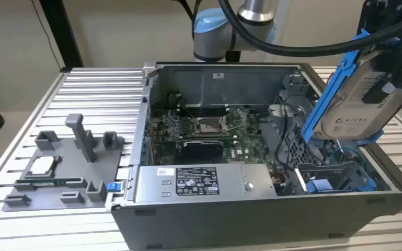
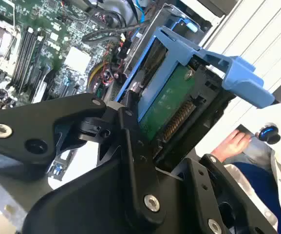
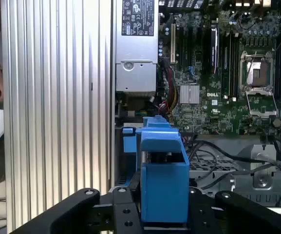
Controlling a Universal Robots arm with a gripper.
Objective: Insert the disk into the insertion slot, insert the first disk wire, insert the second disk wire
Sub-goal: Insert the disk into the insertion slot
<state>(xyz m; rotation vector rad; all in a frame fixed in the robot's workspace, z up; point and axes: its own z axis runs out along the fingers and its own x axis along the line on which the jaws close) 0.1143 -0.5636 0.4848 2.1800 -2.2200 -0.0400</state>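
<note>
In the exterior view my gripper [image 1: 394, 73] is shut on the disk [image 1: 359, 102], a silver-grey drive with a white label in a blue carrier frame [image 1: 330, 89]. It hangs tilted, nearly on edge, above the open computer case at the exterior view's right. Right below it lies the insertion slot [image 1: 330, 170], a dark perforated metal bay with blue plastic parts. The second wrist view shows the disk's green circuit board [image 2: 172, 102] between my black fingers [image 2: 130, 141]. In the first wrist view the blue carrier [image 3: 162, 170] sits between my gripper's two sides [image 3: 164, 217]. Black cables [image 1: 281, 144] lie loose beside the bay.
The case holds a motherboard [image 1: 208, 130] and a grey labelled power-supply box [image 1: 201, 183]. A grey plastic fixture tray [image 1: 68, 167] stands on the slatted aluminium table [image 1: 96, 94] at the exterior view's left. A person's hand [image 2: 233, 144] rests beyond the case.
</note>
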